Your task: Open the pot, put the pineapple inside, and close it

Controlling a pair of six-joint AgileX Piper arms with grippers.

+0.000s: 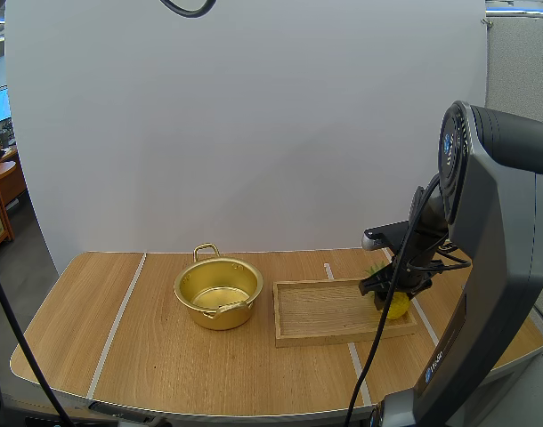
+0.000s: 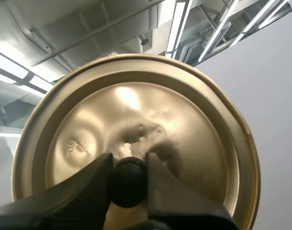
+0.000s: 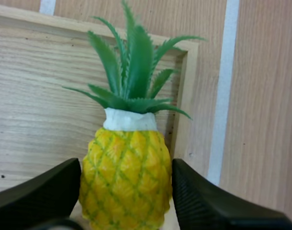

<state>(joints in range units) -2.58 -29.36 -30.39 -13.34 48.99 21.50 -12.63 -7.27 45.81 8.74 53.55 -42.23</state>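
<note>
While the left gripper (image 2: pixel 128 181) pinches the knob (image 2: pixel 128 187): the lid (image 2: pixel 136 110) hangs from that one small round hold, so a quick swing of the arm could twist it loose and drop it
Pot (image 1: pixel 220 316): open and empty near the middle of the table (image 1: pixel 156 356); a carry that comes in too low could strike its rim or near handle and push it off its place
Tray (image 1: pixel 316 311): just beside the pot's right side; its raised rim would catch anything dragged across rather than lifted
Pineapple (image 3: pixel 124 177): at the tray's right end, crown toward the far right corner; the rounded, tapering body looks apt to slip from a pinch
Right gripper (image 1: pixel 392 286): fingers (image 3: pixel 208 206) pressed on both flanks of the pineapple; a weak squeeze may let it tilt or fall short of the pot
</note>
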